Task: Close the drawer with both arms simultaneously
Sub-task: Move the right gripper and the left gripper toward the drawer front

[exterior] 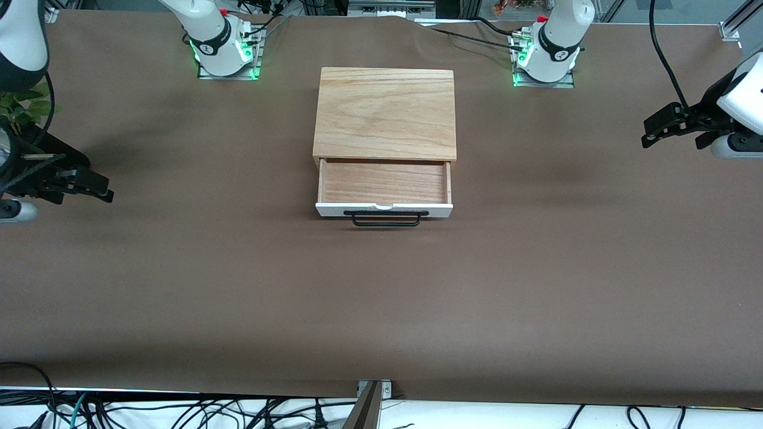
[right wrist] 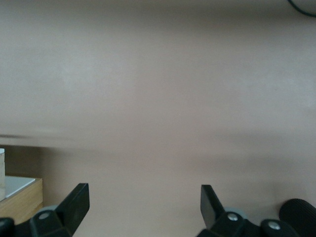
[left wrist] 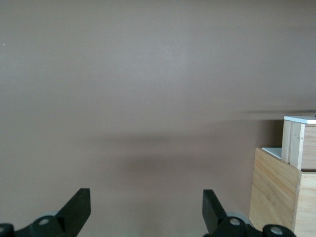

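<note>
The light oak-topped box (exterior: 384,113) stands mid-table between the two bases. Its drawer (exterior: 383,182) is pulled out toward the front camera; the reddish-brown inside is empty. The white front panel (exterior: 334,209) carries a black wire handle (exterior: 385,220). My left gripper (exterior: 651,131) is open and empty, above the cloth at the left arm's end of the table, well apart from the drawer. In its wrist view (left wrist: 146,207) the box's side (left wrist: 276,197) shows at the edge. My right gripper (exterior: 98,186) is open and empty at the right arm's end (right wrist: 144,202).
A brown cloth (exterior: 381,310) covers the table. A green plant (exterior: 24,101) stands by the right arm's end. Cables (exterior: 179,411) and a metal bracket (exterior: 372,390) lie along the table edge nearest the front camera. The green-lit bases (exterior: 226,56) (exterior: 545,59) stand at the farthest edge.
</note>
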